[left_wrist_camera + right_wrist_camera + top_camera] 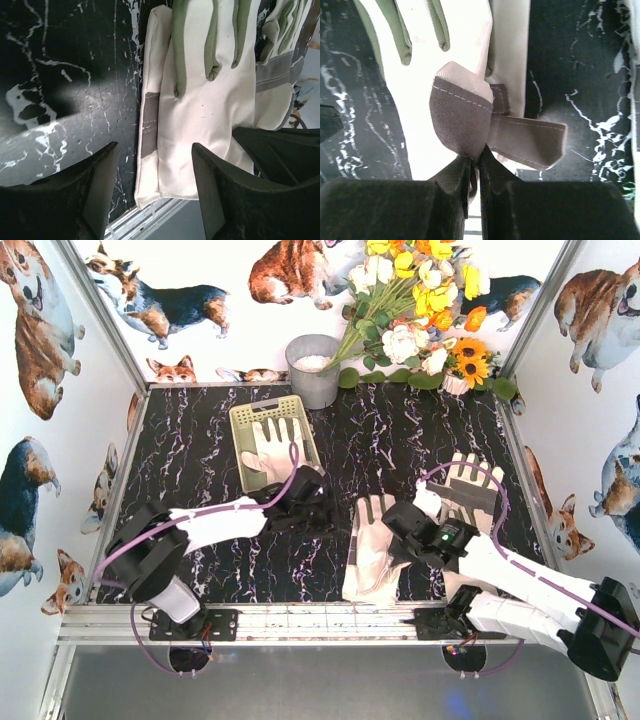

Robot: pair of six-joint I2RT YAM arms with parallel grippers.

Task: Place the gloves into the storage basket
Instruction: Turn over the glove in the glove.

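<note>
Cream-white gloves (372,560) with grey patches, pale yellow-green basket (238,437), black white-veined table (195,445)

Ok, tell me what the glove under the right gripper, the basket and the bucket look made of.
The glove: cream woven cloth, matte, fine weave visible; its grey patch looks suede-like, stitched on. The basket: likely moulded plastic, smooth pale yellow-green, slotted walls. The bucket: probably metal, dull grey sheen; too small to be sure.
</note>
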